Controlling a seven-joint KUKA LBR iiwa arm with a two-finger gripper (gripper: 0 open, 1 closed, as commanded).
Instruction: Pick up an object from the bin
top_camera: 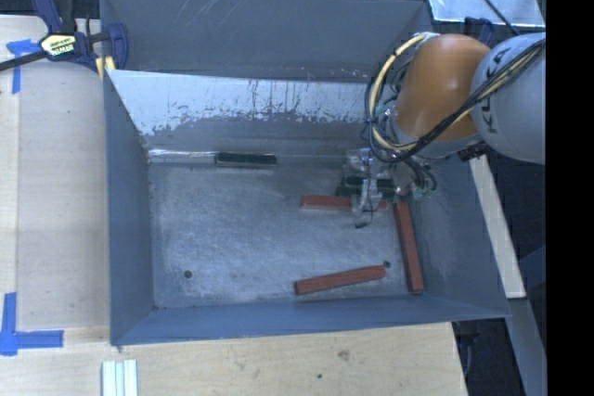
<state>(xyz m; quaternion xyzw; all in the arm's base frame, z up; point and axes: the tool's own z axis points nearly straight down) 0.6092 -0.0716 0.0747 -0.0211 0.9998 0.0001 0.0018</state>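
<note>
My gripper [365, 207] hangs low over the right half of the bin, its fingertips at the right end of a short reddish-brown stick [327, 201] that lies flat on the floor. Whether the stick sits between the fingers I cannot tell. Just right of the gripper a longer reddish-brown stick [408, 248] runs along the right wall. A third stick of the same colour [340, 280] lies near the front wall, slightly slanted.
A dark green, flat bar [246, 159] rests against the back wall, left of centre. A small dark speck [188, 274] lies on the floor at the front left. The arm's orange cover and cables stand above the bin's right rim.
</note>
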